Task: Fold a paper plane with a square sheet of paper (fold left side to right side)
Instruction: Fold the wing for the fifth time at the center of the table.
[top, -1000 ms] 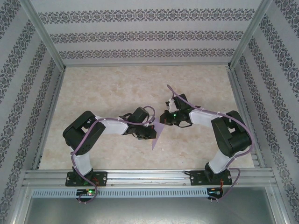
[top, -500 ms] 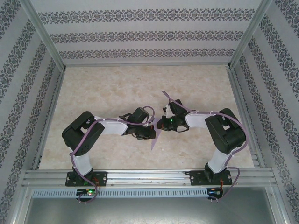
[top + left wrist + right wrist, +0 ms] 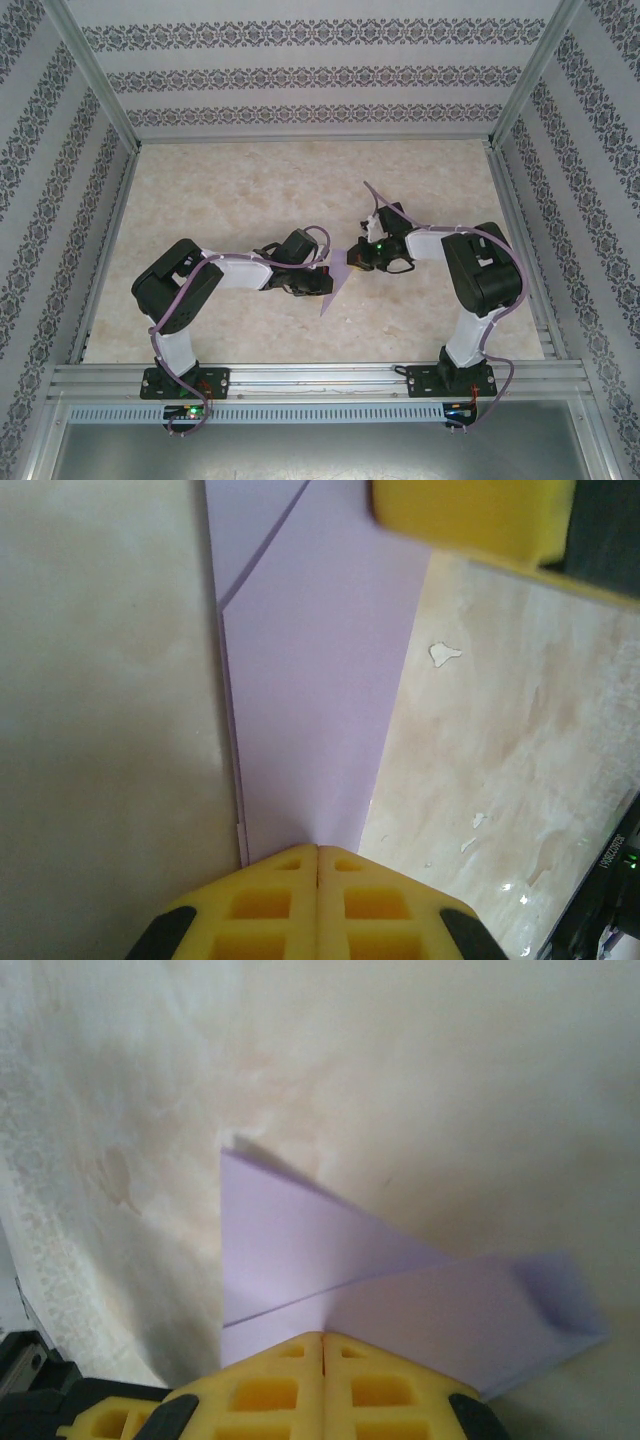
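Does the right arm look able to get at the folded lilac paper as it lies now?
Probably yes. The right gripper, jaws shut, has its tips at the folded lilac paper, with bare table around. The left gripper rests on the paper's other end, not in its way.

the lilac paper [image 3: 334, 285] is folded into a narrow, pointed wedge, matte and unmarked. from above it sits near the middle of the table, its slim tip pointing toward the near edge. in the left wrist view the paper [image 3: 310, 680] narrows toward the bottom of the picture, with a slanting flap edge across its upper part. in the right wrist view the paper [image 3: 290, 1250] shows a crease line between two layers, and its top left corner casts a shadow on the table.
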Available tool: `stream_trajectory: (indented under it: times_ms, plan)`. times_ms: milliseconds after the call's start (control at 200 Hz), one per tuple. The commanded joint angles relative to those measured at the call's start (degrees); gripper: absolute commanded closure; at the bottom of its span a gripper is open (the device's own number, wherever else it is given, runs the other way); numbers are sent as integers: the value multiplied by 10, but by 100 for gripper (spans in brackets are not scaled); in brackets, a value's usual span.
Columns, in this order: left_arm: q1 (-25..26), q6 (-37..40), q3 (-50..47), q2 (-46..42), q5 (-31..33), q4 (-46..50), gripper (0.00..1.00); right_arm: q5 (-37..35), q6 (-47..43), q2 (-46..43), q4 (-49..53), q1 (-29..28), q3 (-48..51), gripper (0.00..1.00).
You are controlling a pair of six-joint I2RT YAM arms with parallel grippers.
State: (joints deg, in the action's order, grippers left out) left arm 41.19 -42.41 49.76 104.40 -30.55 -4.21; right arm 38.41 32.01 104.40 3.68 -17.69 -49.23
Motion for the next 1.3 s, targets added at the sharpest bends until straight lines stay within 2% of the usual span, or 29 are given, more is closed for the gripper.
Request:
stream_trajectory:
  times_ms: [0, 315, 625, 934, 1149, 1299]
  plan:
    - [1, -2, -37, 16, 34, 88, 100, -65, -25, 22, 1, 37, -18, 100]
    - [3, -25, -50, 15, 18, 43, 100, -42, -24, 23, 3, 75, -40, 100]
    - [13, -70, -56, 19, 25, -5, 100, -67, -30, -74, 32, 81, -18, 100]
    - [37, -168, -41, 46, 67, -136, 100, -119, -35, -184, 46, 85, 62, 75]
    - [54, -248, -39, 60, 94, -284, 98, -149, -55, -216, 91, 80, 78, 66]
    - [55, -249, -56, 22, 118, -324, 92, -194, -69, -230, 132, 56, 70, 59]
